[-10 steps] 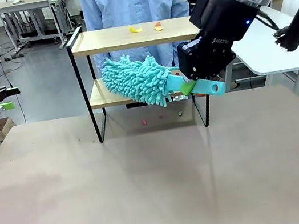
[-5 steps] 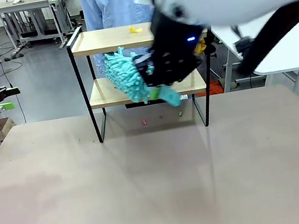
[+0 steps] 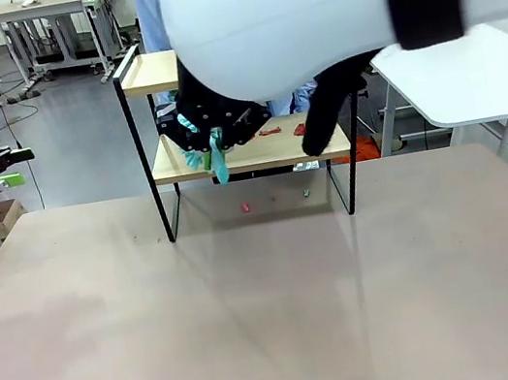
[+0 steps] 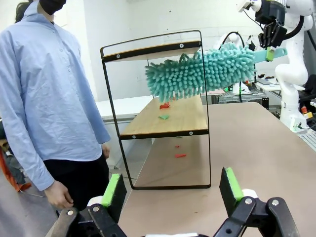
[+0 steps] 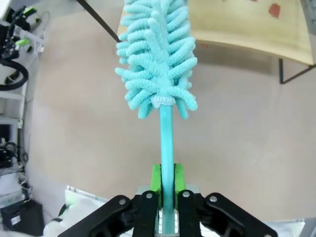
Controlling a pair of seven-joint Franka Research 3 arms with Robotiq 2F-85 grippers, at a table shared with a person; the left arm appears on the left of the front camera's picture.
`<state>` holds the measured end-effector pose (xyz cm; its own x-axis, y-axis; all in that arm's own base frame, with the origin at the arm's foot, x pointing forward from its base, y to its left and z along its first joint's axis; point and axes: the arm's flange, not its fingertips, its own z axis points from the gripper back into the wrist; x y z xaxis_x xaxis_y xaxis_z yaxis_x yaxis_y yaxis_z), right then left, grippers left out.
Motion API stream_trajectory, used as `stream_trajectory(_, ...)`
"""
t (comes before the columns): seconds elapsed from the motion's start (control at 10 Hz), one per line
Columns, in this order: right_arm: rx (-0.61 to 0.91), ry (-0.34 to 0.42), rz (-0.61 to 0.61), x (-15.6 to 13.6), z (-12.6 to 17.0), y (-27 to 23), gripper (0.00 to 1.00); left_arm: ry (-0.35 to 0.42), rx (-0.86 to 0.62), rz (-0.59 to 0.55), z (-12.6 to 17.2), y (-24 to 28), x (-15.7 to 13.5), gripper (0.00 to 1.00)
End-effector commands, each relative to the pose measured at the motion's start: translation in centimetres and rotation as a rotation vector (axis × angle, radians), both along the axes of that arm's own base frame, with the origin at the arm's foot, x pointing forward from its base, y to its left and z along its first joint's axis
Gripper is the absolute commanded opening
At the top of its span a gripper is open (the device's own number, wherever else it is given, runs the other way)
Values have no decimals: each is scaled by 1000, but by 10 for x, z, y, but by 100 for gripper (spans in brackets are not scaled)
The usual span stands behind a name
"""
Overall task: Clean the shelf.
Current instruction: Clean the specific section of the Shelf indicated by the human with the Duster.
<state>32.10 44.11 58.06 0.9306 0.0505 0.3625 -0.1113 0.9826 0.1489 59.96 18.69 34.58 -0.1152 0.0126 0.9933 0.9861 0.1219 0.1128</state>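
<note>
Tan tabletop, lab benches in bkgd. Shelf stands at the table's far side; person in blue shirt just beyond it. R arm crosses in front of the top board. R gripper pinches the teal handle of the duster between its green pads. Fluffy head is level w/ the gap between the boards, just under the top one. Red & green scraps lie on the lower board, w/ similar bits on the table beneath. L gripper sits off to the table's left, well apart from the shelf, jaws spread wide.
</note>
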Motion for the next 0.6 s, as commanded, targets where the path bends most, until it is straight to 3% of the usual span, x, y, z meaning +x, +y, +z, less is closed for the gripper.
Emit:
stream_trajectory(0.0,1,-45,-32,20,2,38,13,-12,7,-6,2,-1,-2,100)
stream_trajectory(0.5,51,-51,-39,56,-32,54,13,-12,7,-6,2,-1,-2,100)
